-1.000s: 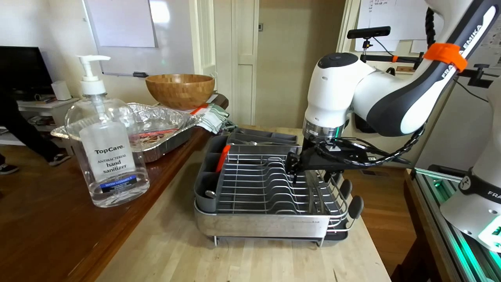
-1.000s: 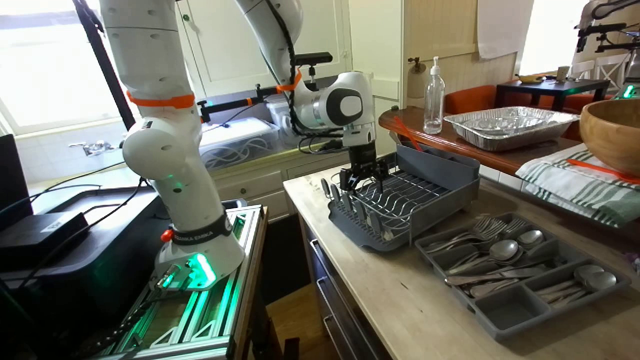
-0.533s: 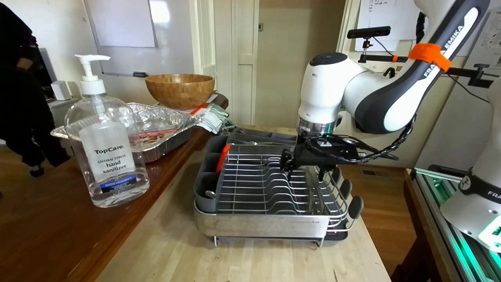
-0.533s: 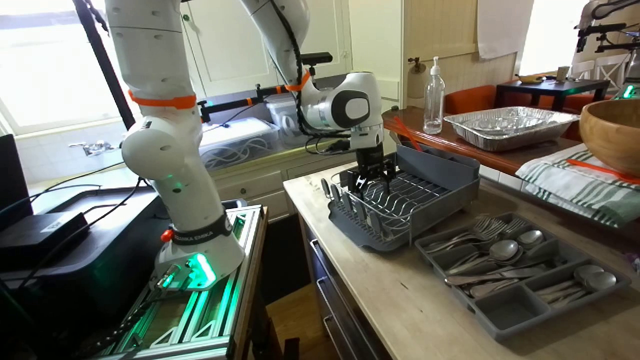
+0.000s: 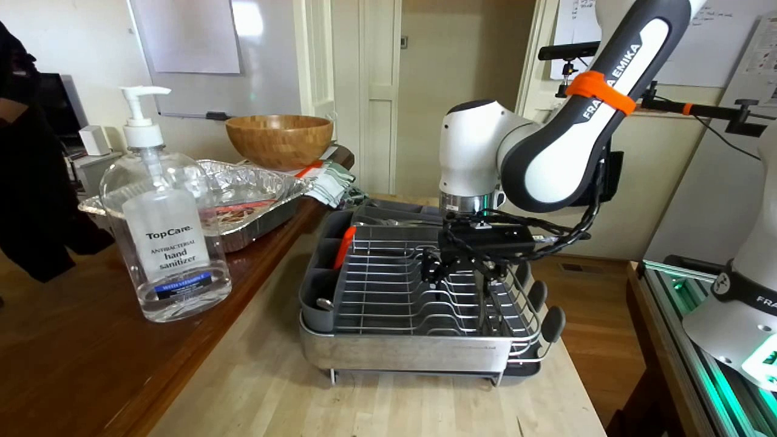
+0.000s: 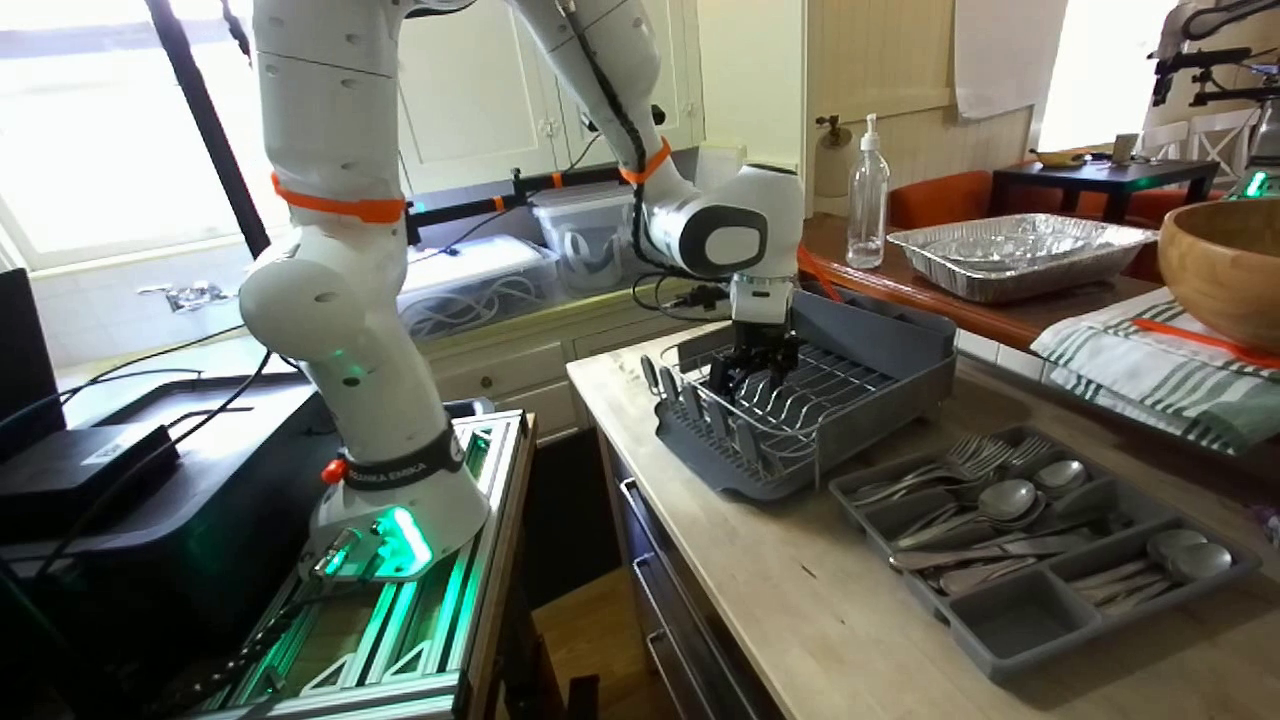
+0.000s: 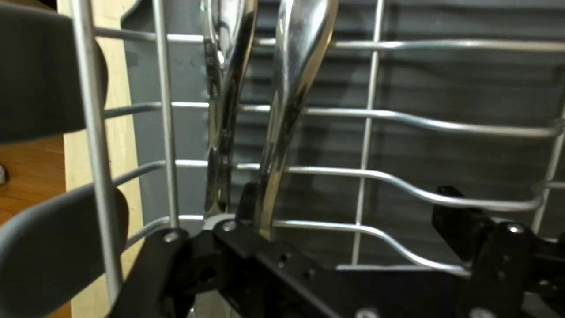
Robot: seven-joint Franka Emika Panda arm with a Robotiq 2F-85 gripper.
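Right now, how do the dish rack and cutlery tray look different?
The dish rack is partly wire; the cutlery tray is solid grey. The rack is taller; the tray is low. The rack shows few utensils; the tray shows many. Both sit on the wooden counter.

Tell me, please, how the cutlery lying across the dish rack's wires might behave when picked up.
The cutlery appears metallic, so it should probably stay stiff. Its smooth, glossy surface suggests it could slip in the claw. Pieces lie close together, so lifting one might nudge its neighbour.
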